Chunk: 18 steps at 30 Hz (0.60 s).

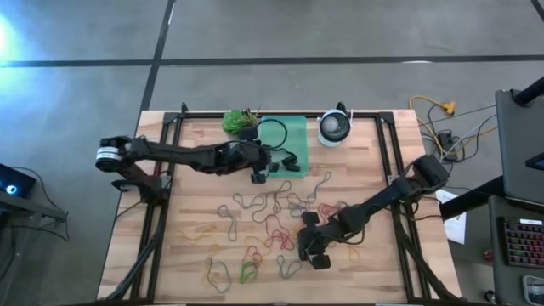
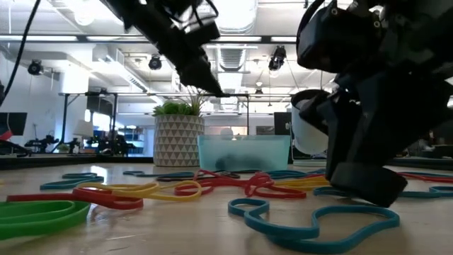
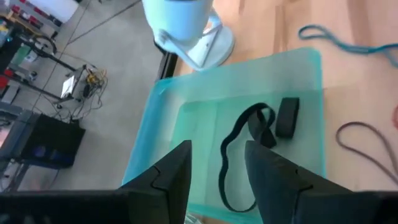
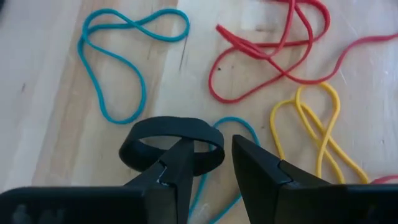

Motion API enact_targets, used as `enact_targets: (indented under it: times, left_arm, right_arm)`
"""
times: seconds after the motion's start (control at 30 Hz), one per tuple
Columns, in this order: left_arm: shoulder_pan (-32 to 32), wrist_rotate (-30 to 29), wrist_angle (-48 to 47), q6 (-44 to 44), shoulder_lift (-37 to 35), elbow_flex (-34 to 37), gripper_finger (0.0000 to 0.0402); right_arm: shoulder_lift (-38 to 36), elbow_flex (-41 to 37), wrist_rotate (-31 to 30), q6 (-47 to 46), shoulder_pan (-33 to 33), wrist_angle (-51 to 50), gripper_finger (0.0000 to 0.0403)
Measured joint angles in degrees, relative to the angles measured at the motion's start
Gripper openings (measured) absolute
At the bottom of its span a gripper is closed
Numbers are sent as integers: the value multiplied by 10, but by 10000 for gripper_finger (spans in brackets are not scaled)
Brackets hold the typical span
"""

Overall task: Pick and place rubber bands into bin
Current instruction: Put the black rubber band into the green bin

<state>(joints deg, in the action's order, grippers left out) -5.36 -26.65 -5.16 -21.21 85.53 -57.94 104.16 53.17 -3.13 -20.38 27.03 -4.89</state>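
Bands lie all over the table — red, yellow, blue, green loops, mostly mid-table and toward the near edge. Bin sits at the far edge between plant pot & round white device, w/ one black band & a separate black piece lying inside. Left gripper hovers over the bin, fingers apart, nothing in them. Right gripper is low among the loose bands, one finger poked thru a black loop; jaws parted, not pinching it.
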Motion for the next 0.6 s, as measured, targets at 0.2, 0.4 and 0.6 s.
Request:
enact_targets:
  times: [0.2,0.4,0.6]
  left_arm:
    - [27,0,-31,17,-41,2,135]
    - [56,-2,-97,59,-84,2,135]
    - [88,-2,-174,105,-115,2,135]
  right_arm:
    - [-1,1,-1,-2,-1,-6,85]
    - [-1,2,-1,27,0,-7,15]
    - [-5,7,0,37,0,-7,9]
